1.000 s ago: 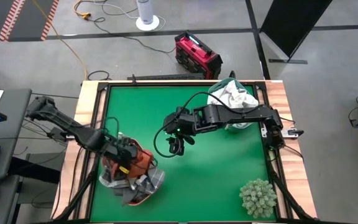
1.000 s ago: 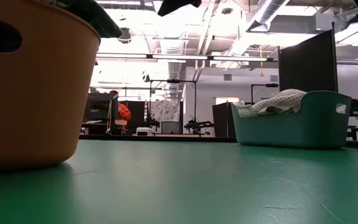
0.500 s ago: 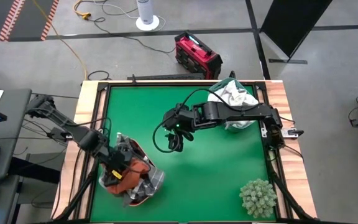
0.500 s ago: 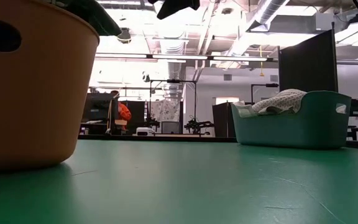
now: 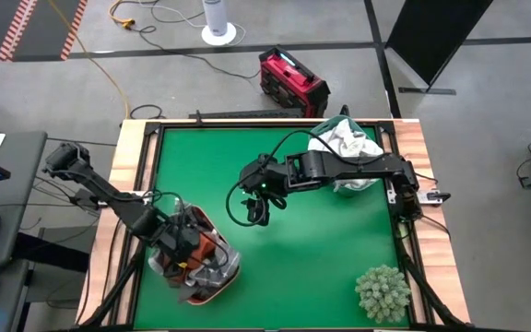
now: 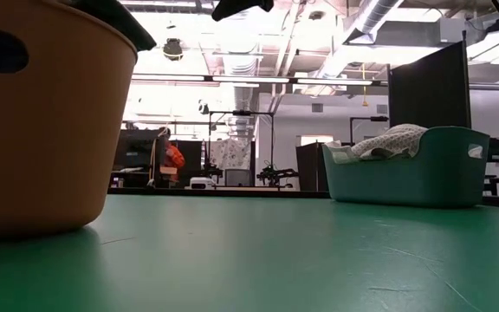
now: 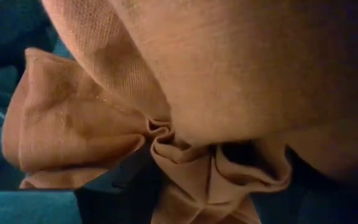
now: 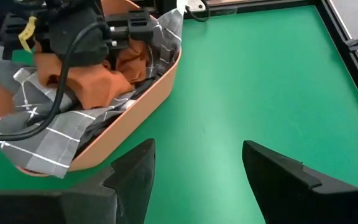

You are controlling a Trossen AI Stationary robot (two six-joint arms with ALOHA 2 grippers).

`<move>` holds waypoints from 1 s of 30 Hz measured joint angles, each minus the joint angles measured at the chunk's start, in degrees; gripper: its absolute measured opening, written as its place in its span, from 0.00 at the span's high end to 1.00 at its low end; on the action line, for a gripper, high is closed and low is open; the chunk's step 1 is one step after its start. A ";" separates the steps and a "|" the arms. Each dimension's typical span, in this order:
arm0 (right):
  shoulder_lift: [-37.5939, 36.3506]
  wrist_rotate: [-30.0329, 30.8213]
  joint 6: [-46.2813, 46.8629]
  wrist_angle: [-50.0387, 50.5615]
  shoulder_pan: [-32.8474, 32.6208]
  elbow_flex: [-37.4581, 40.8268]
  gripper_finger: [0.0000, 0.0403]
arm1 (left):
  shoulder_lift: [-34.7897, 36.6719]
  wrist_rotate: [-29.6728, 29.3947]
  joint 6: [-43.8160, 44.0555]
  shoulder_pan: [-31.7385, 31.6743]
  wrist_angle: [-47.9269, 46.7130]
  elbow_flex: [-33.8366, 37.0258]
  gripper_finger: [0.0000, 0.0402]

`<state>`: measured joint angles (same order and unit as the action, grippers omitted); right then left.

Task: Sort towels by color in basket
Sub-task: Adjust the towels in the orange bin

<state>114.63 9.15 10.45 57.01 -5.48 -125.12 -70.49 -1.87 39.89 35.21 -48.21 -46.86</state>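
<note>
An orange basket [image 5: 208, 297] stands at the near left and holds a grey checked towel [image 8: 42, 137] and a rust-orange towel [image 8: 92, 81]. My left gripper [image 5: 190, 251] is low over this basket, pointing steeply down, part open at the rust-orange towel [image 7: 73, 118]. My right gripper [image 5: 256, 210] hangs open and holding nothing above the middle of the table, its fingers [image 8: 135, 168] spread wide. A teal basket [image 6: 405, 178] at the far right holds white towels [image 5: 344, 143]. My left gripper is part open around a gathered, puckered fold of the rust-orange towel [image 7: 179, 140], several layers bunched together. It comes from above, slanting steeply down. The cloth fills the wrist view and hides the fingers. The towel lies on the heap inside the orange basket.
A spiky pale-green plant ball [image 5: 383, 292] sits at the near right corner. The green mat [image 5: 312, 249] between the two baskets is bare. A raised wooden frame [image 5: 413, 148] edges the table. A person in orange shows far off in the room [image 6: 172, 156].
My left gripper has gone toward the table's near edge and down into the orange basket, still part open at the rust-orange towel, which has sunk onto the heap.
</note>
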 joint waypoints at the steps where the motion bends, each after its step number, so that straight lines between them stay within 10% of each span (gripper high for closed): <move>1: 0.00 0.00 0.00 -0.01 0.00 0.00 0.33 | 0.26 0.07 -0.10 -0.03 -1.03 -0.52 0.48; 10: 1.41 -9.34 -2.18 -5.87 -2.01 -0.17 0.33 | 3.49 -0.35 -0.81 0.08 -4.69 -2.37 0.48; 30: 4.57 -9.27 -1.92 -5.61 -1.51 0.00 0.33 | 20.81 -4.21 -0.37 0.71 -6.63 -6.70 0.48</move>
<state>119.20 -0.12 8.54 51.41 -6.98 -125.12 -49.68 -6.07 39.52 35.92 -54.84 -53.56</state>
